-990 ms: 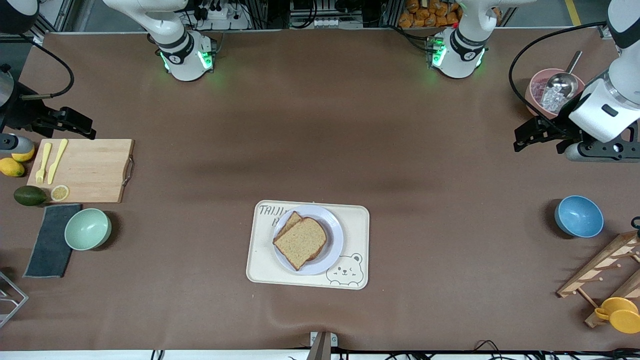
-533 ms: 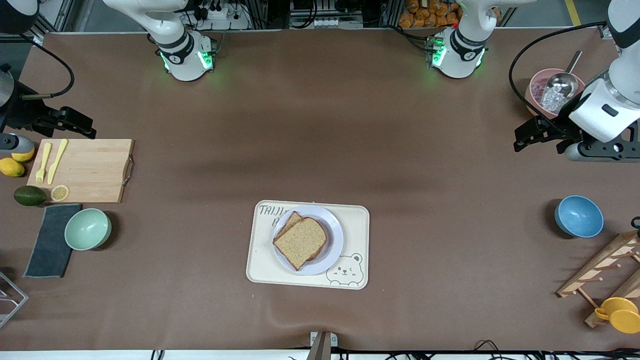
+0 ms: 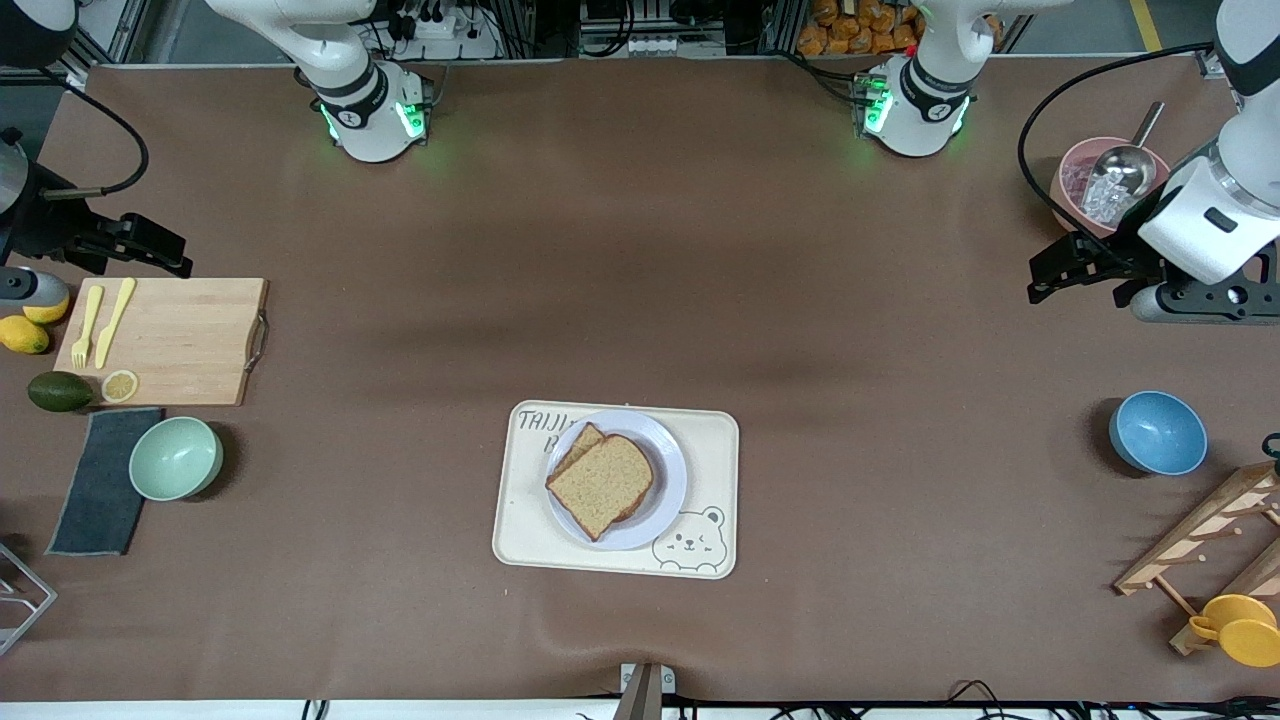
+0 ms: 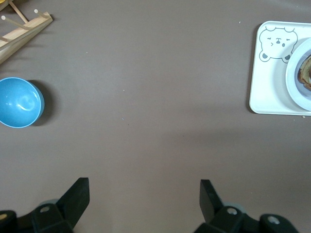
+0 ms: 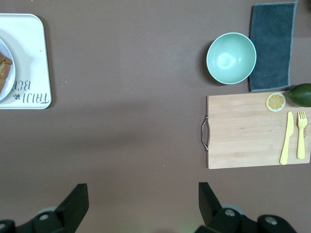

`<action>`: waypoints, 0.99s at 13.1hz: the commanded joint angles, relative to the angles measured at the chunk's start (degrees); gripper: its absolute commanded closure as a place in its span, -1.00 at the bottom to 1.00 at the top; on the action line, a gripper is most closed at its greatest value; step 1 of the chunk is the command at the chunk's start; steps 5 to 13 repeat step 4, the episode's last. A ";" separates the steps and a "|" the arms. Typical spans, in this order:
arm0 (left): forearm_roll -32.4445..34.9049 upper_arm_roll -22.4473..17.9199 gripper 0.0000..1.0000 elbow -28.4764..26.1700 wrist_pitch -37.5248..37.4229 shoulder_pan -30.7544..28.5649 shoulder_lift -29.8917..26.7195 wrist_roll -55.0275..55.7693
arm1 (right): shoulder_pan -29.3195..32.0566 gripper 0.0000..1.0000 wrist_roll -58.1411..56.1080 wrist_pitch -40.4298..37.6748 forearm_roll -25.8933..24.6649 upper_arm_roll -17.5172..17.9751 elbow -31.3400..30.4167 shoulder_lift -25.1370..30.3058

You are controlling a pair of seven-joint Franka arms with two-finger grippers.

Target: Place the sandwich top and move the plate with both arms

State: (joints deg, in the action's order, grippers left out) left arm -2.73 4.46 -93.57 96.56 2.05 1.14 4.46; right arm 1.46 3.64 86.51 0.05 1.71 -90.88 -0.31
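The sandwich top point(image 3: 600, 486), a brown wholegrain slice, lies on another slice on the small round plate point(image 3: 668, 452). The plate stands on the cream bear tray point(image 3: 715, 440) near the table's middle. My left gripper point(image 3: 1036, 279) hangs open and empty over bare table at the left arm's end, beside a pink bowl. In the left wrist view the gripper point(image 4: 143, 194) is open, with the plate's edge point(image 4: 293, 73) at the frame's border. My right gripper point(image 3: 180, 256) is open and empty high above bare table beside the cutting board. It is also open in the right wrist view point(image 5: 142, 198).
A wooden cutting board point(image 3: 175, 340) with yellow fork and knife, a lemon slice, an avocado point(image 3: 58, 391), a mint bowl point(image 3: 176, 457) and a grey cloth lie at the right arm's end. A blue bowl point(image 3: 1157, 432), a wooden rack point(image 3: 1200, 530) and a pink bowl with scoop point(image 3: 1110, 180) are at the left arm's end.
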 commanded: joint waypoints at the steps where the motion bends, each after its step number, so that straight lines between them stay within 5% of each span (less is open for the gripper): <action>1: -0.61 0.20 -1.00 1.11 -0.32 -0.64 0.26 -0.95 | -0.32 -1.00 -0.74 -0.47 1.18 -0.48 0.17 0.13; 13: -0.78 -0.24 -1.00 2.42 -0.41 -0.82 1.23 -0.86 | -0.23 -1.00 -0.83 -0.29 1.18 -0.48 0.17 0.13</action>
